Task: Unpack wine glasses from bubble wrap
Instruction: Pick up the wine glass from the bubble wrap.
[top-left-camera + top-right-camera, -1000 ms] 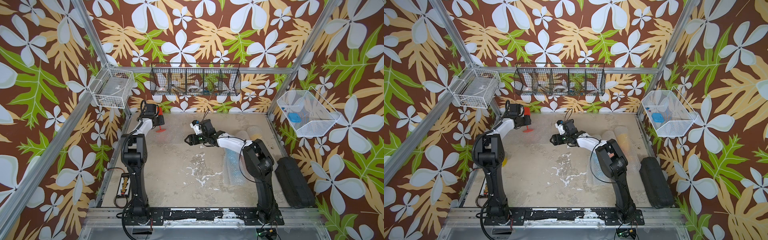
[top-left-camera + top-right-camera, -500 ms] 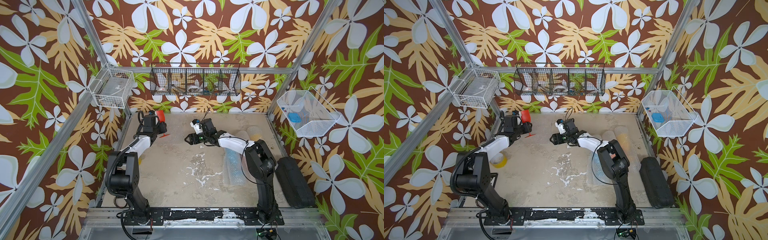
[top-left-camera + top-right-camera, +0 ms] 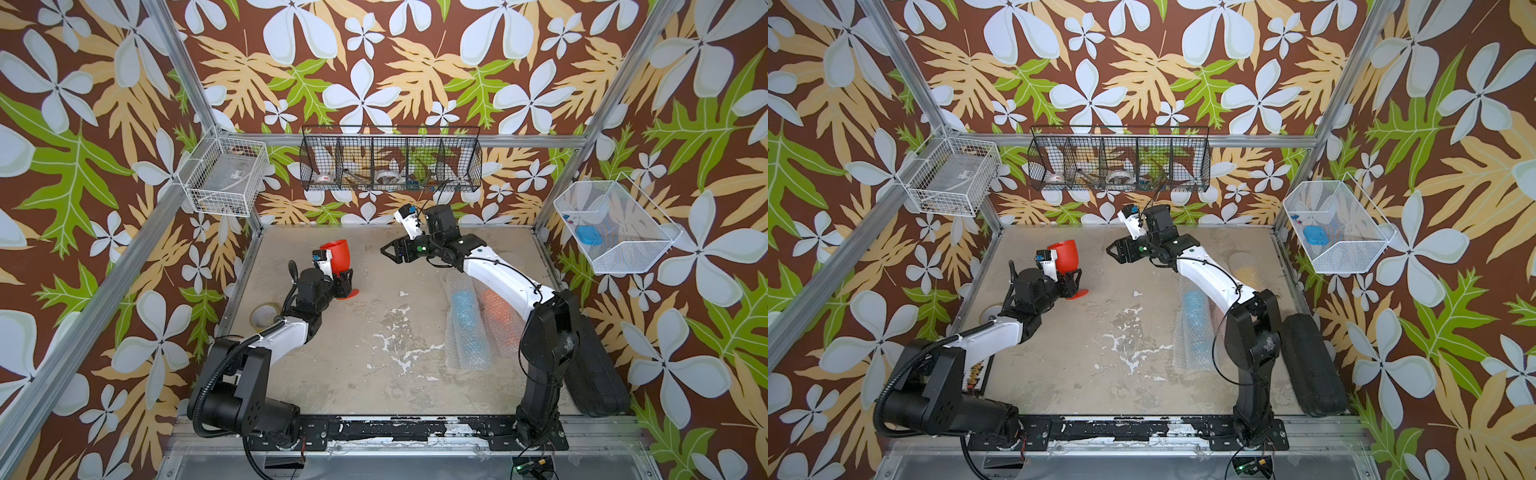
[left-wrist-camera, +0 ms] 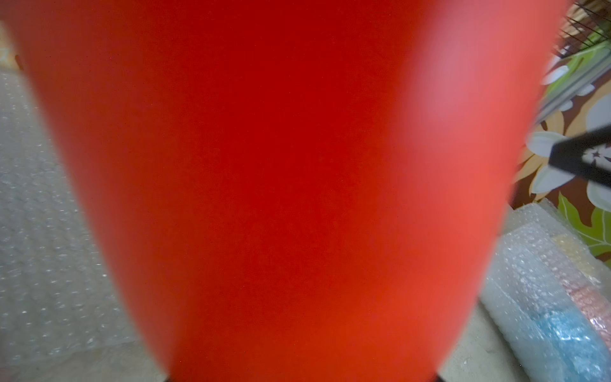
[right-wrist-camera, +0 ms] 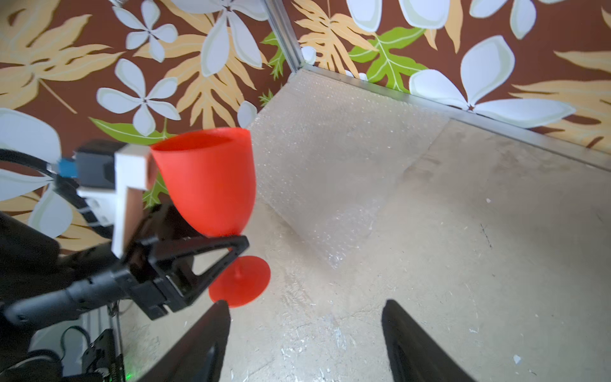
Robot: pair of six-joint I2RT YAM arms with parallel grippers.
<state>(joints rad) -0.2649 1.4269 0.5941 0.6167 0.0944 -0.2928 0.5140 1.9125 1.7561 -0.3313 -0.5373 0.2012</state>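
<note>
My left gripper [image 3: 343, 278] [image 3: 1073, 279] is shut on the red wine glass [image 3: 336, 257] [image 3: 1065, 255] [image 5: 211, 185]. It grips just under the bowl and the glass stands upright at the back left. Whether the round foot [image 5: 241, 281] touches the table I cannot tell. In the left wrist view the red wine glass [image 4: 297, 165] fills the picture. My right gripper [image 3: 386, 249] [image 3: 1112, 251] [image 5: 304, 311] is open and empty, beside the glass at the back middle. A flat sheet of bubble wrap [image 5: 330, 148] [image 4: 39, 231] lies behind the glass. Wrapped rolls, blue [image 3: 465, 320] [image 3: 1196, 316] and orange [image 3: 494, 311], lie on the right.
A yellowish wrapped roll [image 3: 1246, 266] lies at the back right. A tape roll [image 3: 264, 316] sits at the table's left edge and a black case [image 3: 598, 361] along its right edge. Wire baskets hang on the back wall [image 3: 390, 162], the left [image 3: 224, 178] and the right [image 3: 615, 228].
My left arm has carried the red glass from the back left corner forward and a little toward the middle. My right gripper has risen.
</note>
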